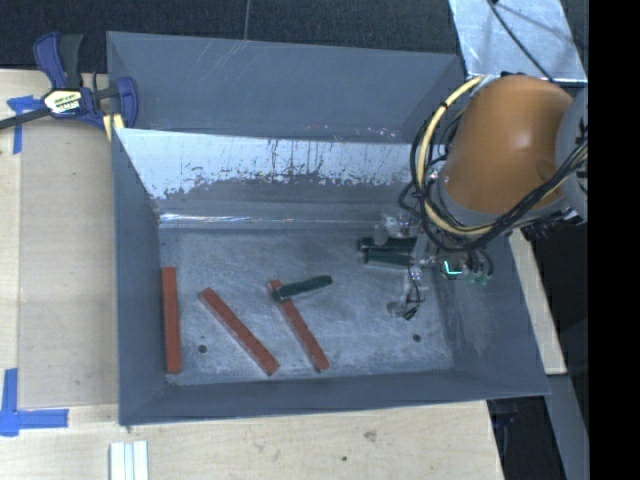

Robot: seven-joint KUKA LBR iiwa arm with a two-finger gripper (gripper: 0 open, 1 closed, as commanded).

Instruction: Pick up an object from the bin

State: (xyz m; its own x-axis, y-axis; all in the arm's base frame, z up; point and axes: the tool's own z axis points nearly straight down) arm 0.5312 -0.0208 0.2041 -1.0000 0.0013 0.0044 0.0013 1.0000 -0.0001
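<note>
end effector (408, 304) hangs over dark green pieces at the right of the bin (300, 98); whether it is released or clenched cannot be told. further left: dark green stick (305, 287), mid-bin, long axis left-right, its left end across the far end of a red stick (303, 336) running far-left to near-right.

Dull grey metal bin (300, 218), scuffed and scratched inside. Matt reddish-brown sticks (238, 331), seemingly wood. Smooth dark green pieces (303, 287), faint sheen. Glossy, smooth orange cover (505, 143).
</note>
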